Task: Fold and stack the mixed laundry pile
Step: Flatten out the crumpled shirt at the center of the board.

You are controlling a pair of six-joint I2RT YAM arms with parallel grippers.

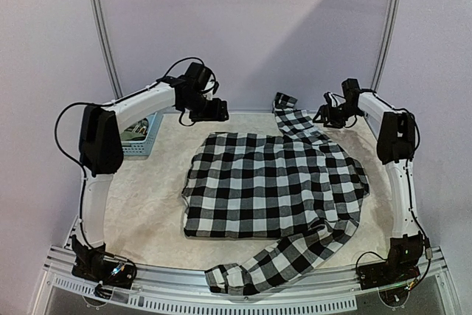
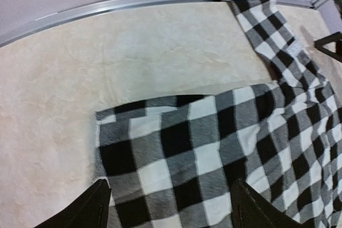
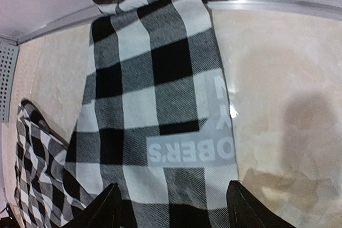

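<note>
We see a beige desk (image 1: 147, 208) and lilac walls (image 1: 243, 27). Checked shirt (image 1: 273, 189) spread on it; left jaws and right jaws both released above it.

shirt (image 1: 273, 189) on table (image 1: 144, 230) centre, basket (image 1: 147, 142) at far-left edge

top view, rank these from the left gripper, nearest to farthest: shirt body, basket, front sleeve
1. shirt body, just below the left gripper
2. basket, off to its left
3. front sleeve, at the table's near edge
</note>
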